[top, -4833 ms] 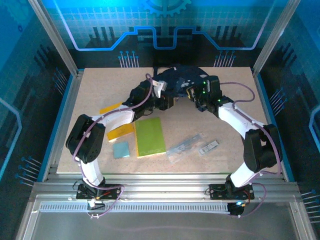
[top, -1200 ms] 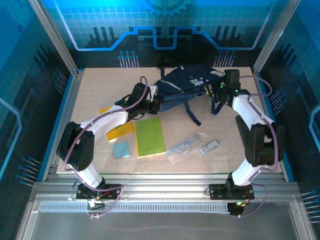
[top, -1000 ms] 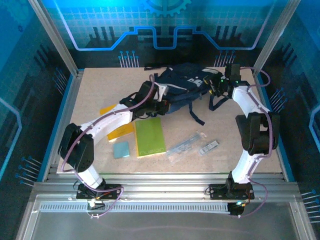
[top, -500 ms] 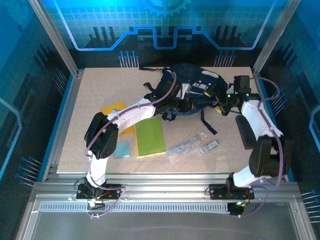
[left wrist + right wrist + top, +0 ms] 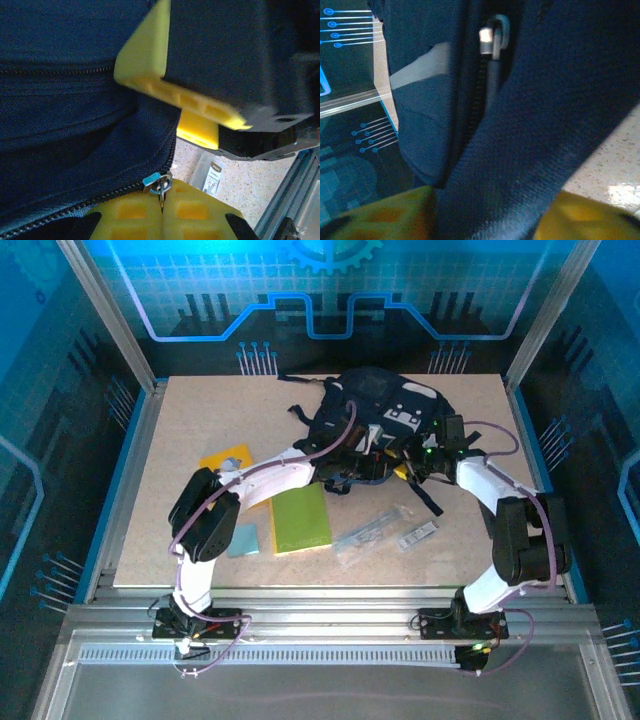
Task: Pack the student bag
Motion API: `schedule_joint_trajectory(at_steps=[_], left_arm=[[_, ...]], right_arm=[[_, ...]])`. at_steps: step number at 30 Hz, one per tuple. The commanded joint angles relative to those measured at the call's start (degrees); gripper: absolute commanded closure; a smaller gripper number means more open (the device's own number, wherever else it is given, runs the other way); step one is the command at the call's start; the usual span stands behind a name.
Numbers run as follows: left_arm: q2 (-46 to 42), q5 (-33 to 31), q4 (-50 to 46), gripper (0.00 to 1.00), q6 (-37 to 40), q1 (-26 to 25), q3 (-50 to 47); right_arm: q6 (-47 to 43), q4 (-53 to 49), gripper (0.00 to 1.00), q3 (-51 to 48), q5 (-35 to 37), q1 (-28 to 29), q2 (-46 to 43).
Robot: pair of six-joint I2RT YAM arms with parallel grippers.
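The bag (image 5: 385,405) lies at the far edge of the surface, right of centre. Within the last second the left gripper (image 5: 161,200) has swung in from the bag's left to its near side, and its jaws are now closed on the zip pull (image 5: 159,184). The right gripper (image 5: 485,210) let go near the far right corner and is closing again on a fold of bag fabric beside it. That looks like bracing to unzip; the notebook (image 5: 300,518) waits unpacked.
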Motion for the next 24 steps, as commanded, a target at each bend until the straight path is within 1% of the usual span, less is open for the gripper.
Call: schedule_joint_trajectory(at_steps=[1,3,6,8,10,13,17,19,22,24], left_arm=[[-6.3,4.7,2.7,1.0,-1.0,0.8,-0.9],[-7.0,3.8,0.7,1.0,0.0,2.8,-1.3],[-7.9,-0.3,-5.9,1.0,5.4,6.6,-1.1],[-7.8,-1.9,-11.2,1.0,8.8,9.4,-0.6],[-7.6,-3.6,-16.2,1.0,11.8,11.2,-0.2],[-7.8,-8.0,-21.8,1.0,16.2,12.4,-0.3],[-7.8,-9.3,-23.6,1.0,18.7,15.1,-1.1],[-7.5,-10.0,-23.4,1.0,18.9,17.1,-1.3],[-7.7,-11.9,-23.3,1.0,19.9,18.7,-1.5],[-8.1,-14.2,-22.3,1.0,20.8,19.1,-2.5]], right_arm=[[-0.1,5.0,1.0,-0.9,1.4,0.1,-0.3],[-2.4,3.1,1.0,-0.7,1.3,-1.0,-1.1],[-8.9,-3.4,1.0,2.1,1.2,-2.5,-1.5],[-13.4,-8.0,1.0,4.6,1.0,-3.5,-1.1],[-16.7,-11.7,1.0,6.8,0.3,-4.3,-0.1],[-20.8,-15.6,1.0,9.7,-0.5,-4.9,1.3],[-28.0,-21.6,1.0,13.9,-0.6,-5.0,3.3],[-34.9,-26.7,1.0,17.2,-0.4,-5.2,4.4],[-43.1,-32.7,1.0,20.8,2.9,-6.0,4.8],[-44.9,-34.0,1.0,21.5,2.3,-7.4,4.6]])
